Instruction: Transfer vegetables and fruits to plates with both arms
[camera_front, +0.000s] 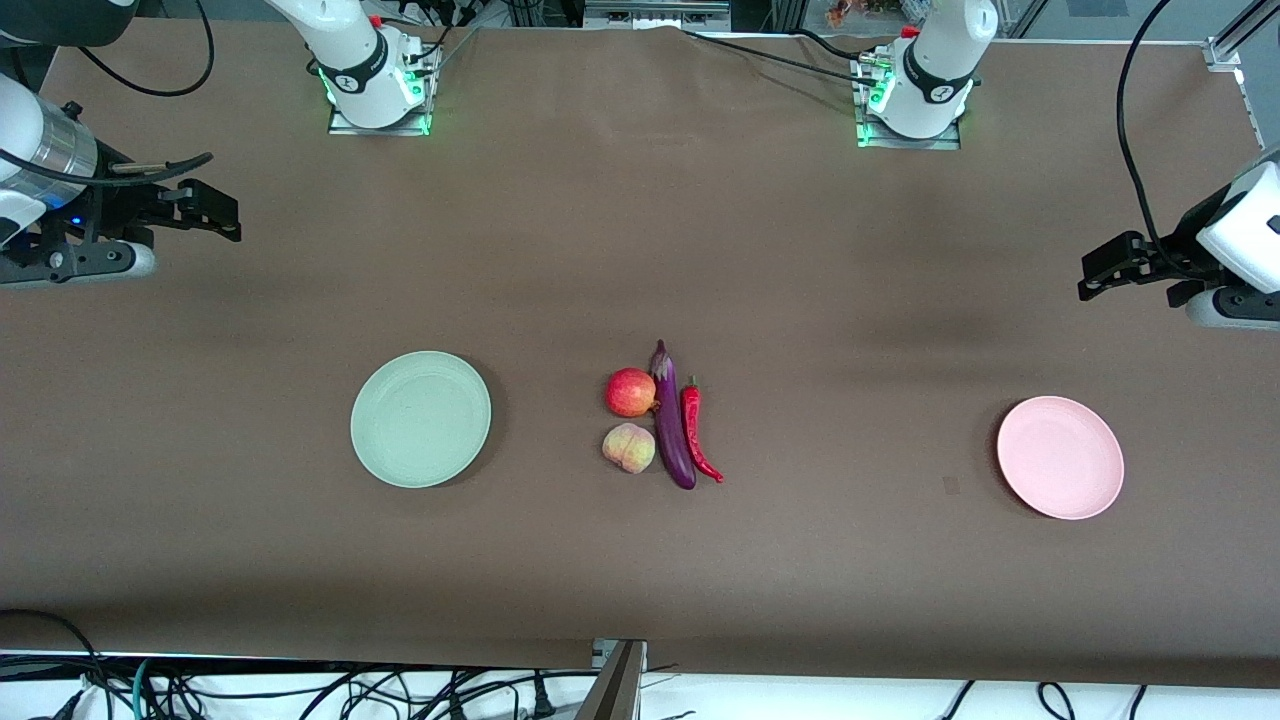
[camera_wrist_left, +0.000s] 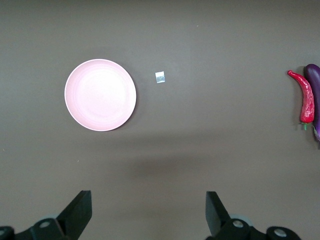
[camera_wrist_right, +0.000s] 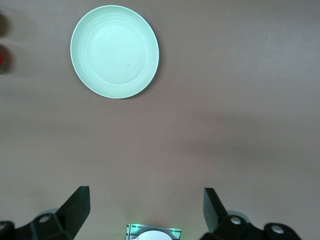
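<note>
Lengthwise toward camera: eggplant (camera_front: 673, 420), chili (camera_front: 694, 428)

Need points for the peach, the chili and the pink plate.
peach (camera_front: 629, 447), front view, middle of the fruit
chili (camera_wrist_left: 307, 98), left wrist view, mid-body
pink plate (camera_wrist_left: 100, 94), left wrist view, bare centre

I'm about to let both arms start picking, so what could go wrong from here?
1. The pomegranate, peach, eggplant and chili pepper lie packed together, so open fingers may nudge a neighbour.
2. The round fruits could roll.
3. The left gripper and right gripper must both reach that one cluster and might collide.
</note>
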